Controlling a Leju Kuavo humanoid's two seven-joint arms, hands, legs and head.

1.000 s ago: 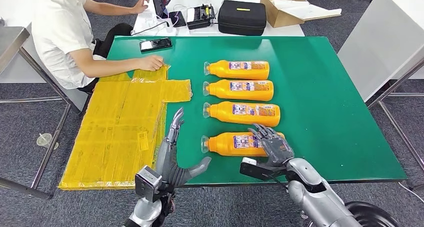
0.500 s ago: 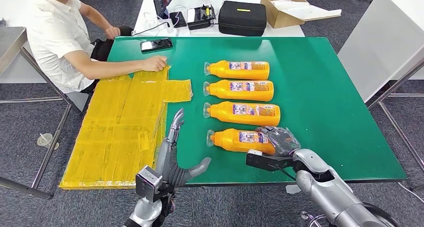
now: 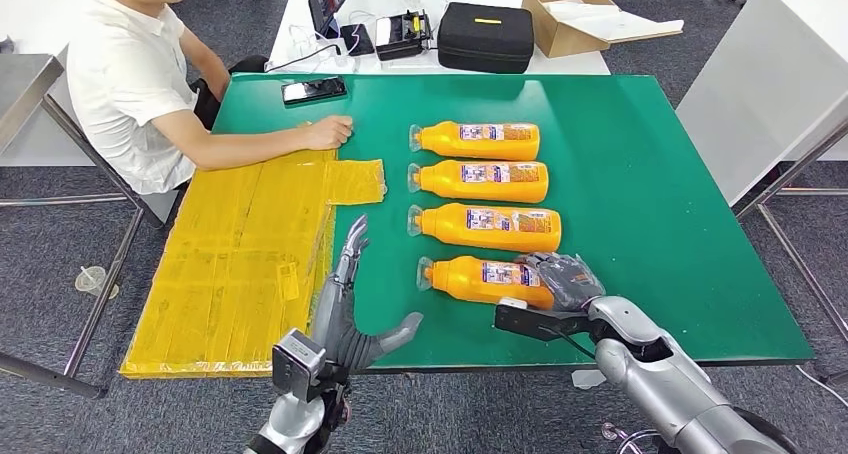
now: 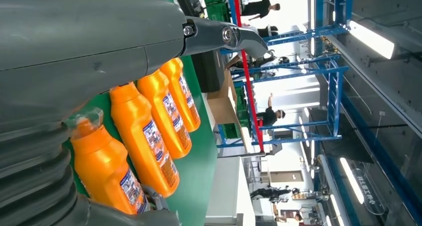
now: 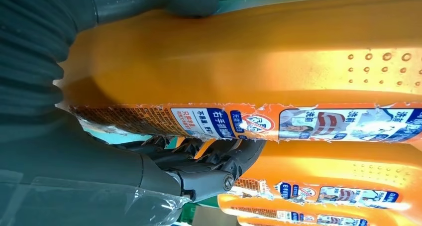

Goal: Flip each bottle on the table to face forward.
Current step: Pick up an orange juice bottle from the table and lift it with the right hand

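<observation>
Four orange detergent bottles lie on their sides in a column on the green counter (image 3: 650,204), caps pointing to the robot's left, and the right hand (image 3: 566,279) is wrapped around the base end of the nearest bottle (image 3: 485,279), its fingers (image 5: 219,161) curled over the label edge and hiding that end of the bottle. The left hand (image 3: 352,309) hovers at the counter's near edge with fingers spread and nothing in it, just beside the yellow taped sheet (image 3: 250,259). A person's hand (image 3: 330,132) rests on the sheet's far corner; the label print is readable in the right wrist view.
</observation>
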